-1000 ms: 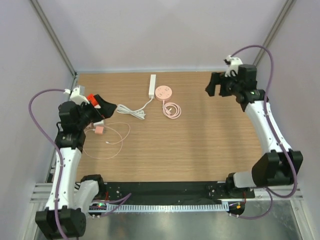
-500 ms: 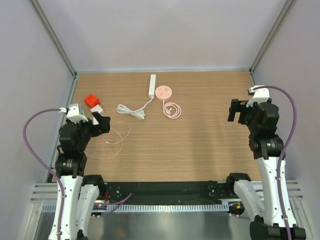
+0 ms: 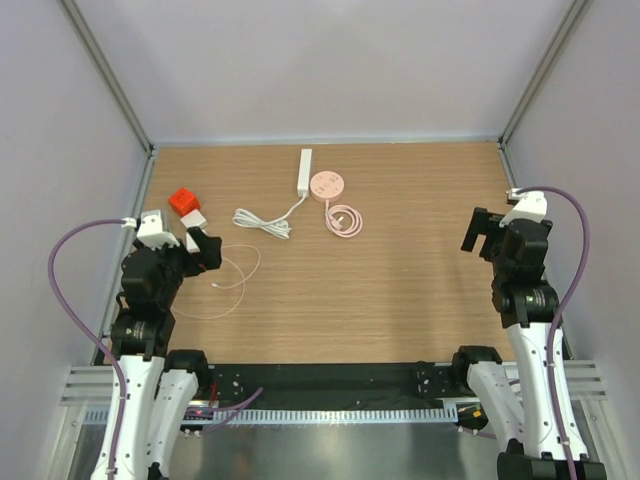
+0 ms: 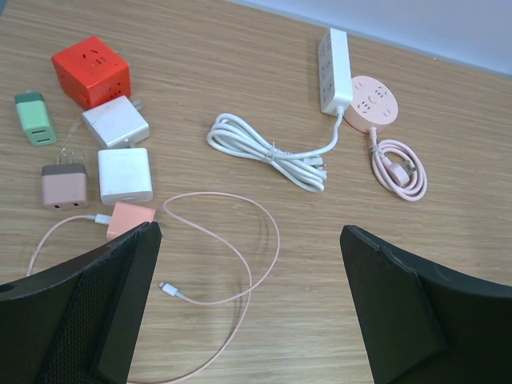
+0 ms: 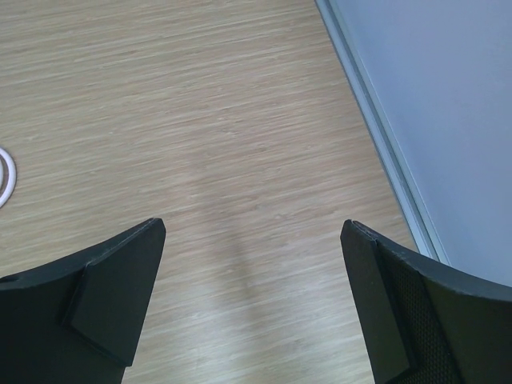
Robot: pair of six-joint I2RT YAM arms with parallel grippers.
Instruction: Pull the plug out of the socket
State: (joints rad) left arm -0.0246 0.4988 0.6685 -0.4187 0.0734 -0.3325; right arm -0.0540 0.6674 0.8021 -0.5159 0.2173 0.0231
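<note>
A white power strip [image 3: 304,172] lies at the back middle of the table, with a round pink socket [image 3: 327,184] touching its near right side. A coiled white cord [image 3: 262,221] runs from the strip's near end, and a coiled pink cord [image 3: 345,220] runs from the pink socket. All show in the left wrist view: strip [image 4: 334,70], pink socket [image 4: 373,102], white cord [image 4: 268,152], pink cord [image 4: 398,166]. I cannot tell which plug sits in which socket. My left gripper [image 3: 200,245] [image 4: 248,304] is open and empty, far left of them. My right gripper [image 3: 480,232] [image 5: 252,296] is open and empty over bare table at the right.
A red cube [image 4: 91,70], a green adapter [image 4: 34,118], two white adapters [image 4: 116,122], a brown adapter [image 4: 65,186] and a pink adapter [image 4: 128,219] with a thin pink cable [image 4: 256,220] lie at the left. The wall rail [image 5: 376,128] runs along the right.
Both arms have drawn back toward the near edge. The left gripper has moved only a little and still hangs near the adapters. The right gripper has come back from the far right corner.
</note>
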